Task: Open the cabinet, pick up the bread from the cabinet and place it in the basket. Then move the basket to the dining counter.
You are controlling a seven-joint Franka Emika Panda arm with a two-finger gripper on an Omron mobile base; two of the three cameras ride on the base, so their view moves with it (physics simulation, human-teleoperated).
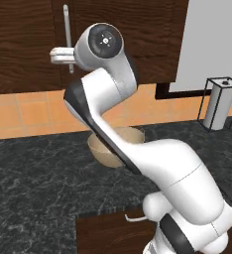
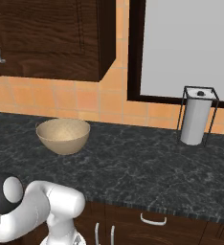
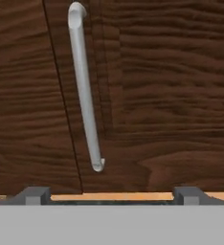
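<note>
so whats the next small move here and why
Probably ease the gripper forward and up so its jaws straddle the silver bar handle, then close. The cabinet door is shut, the jaws stand wide open with nothing between them, and in the hand view the handle hangs ahead, left of centre. The basket waits empty on the black counter.

The robot is a glossy white arm of fat, rounded segments with dark charcoal bands at the joints. One joint ends in a round dark grey cap with a small pale centre mark. The pale grey hand carries two small, dark grey, blocky fingers.
</note>
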